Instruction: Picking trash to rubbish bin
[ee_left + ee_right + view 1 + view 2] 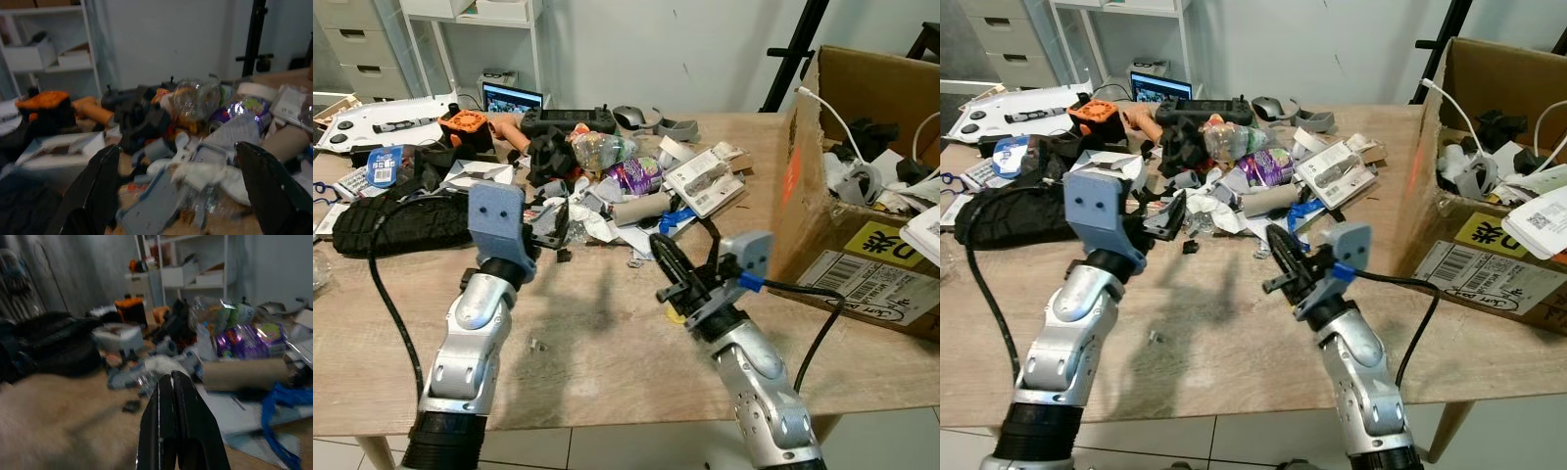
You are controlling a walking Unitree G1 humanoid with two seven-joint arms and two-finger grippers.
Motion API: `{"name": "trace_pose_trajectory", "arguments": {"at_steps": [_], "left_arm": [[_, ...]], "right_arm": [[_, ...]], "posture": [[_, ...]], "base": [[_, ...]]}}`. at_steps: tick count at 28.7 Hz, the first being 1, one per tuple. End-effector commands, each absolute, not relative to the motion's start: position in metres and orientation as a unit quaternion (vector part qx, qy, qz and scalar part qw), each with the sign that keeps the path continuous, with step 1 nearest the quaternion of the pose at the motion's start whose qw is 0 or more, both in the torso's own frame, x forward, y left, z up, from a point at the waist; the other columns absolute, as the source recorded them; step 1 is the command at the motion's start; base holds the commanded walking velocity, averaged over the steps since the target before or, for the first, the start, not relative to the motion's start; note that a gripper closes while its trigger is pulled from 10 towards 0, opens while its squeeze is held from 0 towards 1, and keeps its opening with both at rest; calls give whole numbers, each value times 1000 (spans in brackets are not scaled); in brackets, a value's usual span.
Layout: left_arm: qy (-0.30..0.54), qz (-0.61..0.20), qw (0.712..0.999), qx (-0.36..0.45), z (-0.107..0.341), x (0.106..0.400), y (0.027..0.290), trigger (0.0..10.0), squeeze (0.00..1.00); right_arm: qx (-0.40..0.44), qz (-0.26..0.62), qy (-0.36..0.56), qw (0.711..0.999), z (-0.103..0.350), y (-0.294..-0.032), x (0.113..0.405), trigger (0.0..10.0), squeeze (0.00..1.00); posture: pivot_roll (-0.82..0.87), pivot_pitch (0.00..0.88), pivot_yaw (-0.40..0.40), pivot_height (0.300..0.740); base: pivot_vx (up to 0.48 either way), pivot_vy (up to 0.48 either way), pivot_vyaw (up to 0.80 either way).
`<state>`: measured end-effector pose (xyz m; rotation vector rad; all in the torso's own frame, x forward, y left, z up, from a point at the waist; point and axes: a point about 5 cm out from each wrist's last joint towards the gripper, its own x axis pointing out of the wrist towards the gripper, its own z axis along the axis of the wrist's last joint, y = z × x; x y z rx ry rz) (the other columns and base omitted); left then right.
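A heap of trash lies across the middle of the wooden table [597, 333]. It includes a crushed clear bottle [602, 149], a purple wrapper [641, 174], a cardboard tube [641, 208], crumpled white paper [205, 174] and a blue scrap [675, 217]. My left gripper [554, 221] is open at the near left edge of the heap, its fingers [100, 181] spread wide around grey plastic bits and the paper without touching them. My right gripper [664, 257] hovers shut and empty just short of the heap, pointing toward the tube [244, 374].
A large open cardboard box [862, 245] holding cables and packaging stands at the right end of the table. A black bag [396, 225] lies at the left, with an orange object [468, 125], a controller [566, 119] and a tablet [512, 96] behind. White shelves [195, 269] stand beyond.
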<state>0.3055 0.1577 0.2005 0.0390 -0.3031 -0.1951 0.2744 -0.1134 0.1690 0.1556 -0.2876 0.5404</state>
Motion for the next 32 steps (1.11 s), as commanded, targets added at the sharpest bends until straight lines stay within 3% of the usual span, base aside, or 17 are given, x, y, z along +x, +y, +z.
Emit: {"name": "trace_pose_trajectory", "arguments": {"at_steps": [1,2,3,4,11,15,16,17,24,25,26,27,32], "left_arm": [[-138,-117,983,17,197,297,163,10000,0],[-138,-117,983,17,197,297,163,10000,0],[-126,-139,982,25,190,287,165,10000,0],[-115,-142,983,32,185,284,166,10000,0],[-97,-138,985,42,174,274,163,10000,0],[-96,-153,983,24,174,272,154,10000,0],[-97,-163,982,23,174,272,151,10000,0],[-96,-173,980,24,175,272,148,10000,0],[-93,-186,978,25,175,272,142,10000,0],[-93,-185,978,27,175,272,142,10000,0],[-93,-185,978,28,175,273,142,10000,0],[-100,-183,978,25,177,273,142,10000,0],[-116,-181,976,23,184,276,141,10000,0]], "right_arm": [[62,249,-132,957,167,-120,267,10000,0],[62,249,-132,957,167,-120,267,10000,0],[44,226,-134,964,164,-132,258,10000,804],[18,219,-134,966,160,-137,254,10000,1000],[-108,184,-101,972,138,-154,234,10000,1000],[-47,122,-66,989,126,-165,231,10000,945],[-40,111,-58,991,123,-167,232,10000,333],[-40,106,-53,992,122,-168,232,10000,0],[-29,123,-31,991,112,-164,233,10000,0],[-28,127,-32,991,111,-162,234,10000,157],[-28,129,-33,991,111,-161,236,10000,157],[-25,140,-34,989,112,-157,238,10000,1000],[-24,163,-27,986,111,-149,246,10000,1000]], "posture": [[20,162,-10,740],[20,162,-10,740],[24,185,-13,740],[24,185,-13,740],[15,190,-9,740],[2,186,0,740],[6,186,-2,740],[7,198,-3,740],[4,189,2,740],[4,211,1,740],[4,211,1,740],[2,206,3,740],[11,208,-2,740]], "base": [[0,0,0],[0,0,0],[0,0,0],[0,0,0],[0,0,0],[0,0,0],[0,0,0],[0,0,0],[0,0,0],[0,0,0],[0,0,0],[0,0,0],[0,0,0]]}}
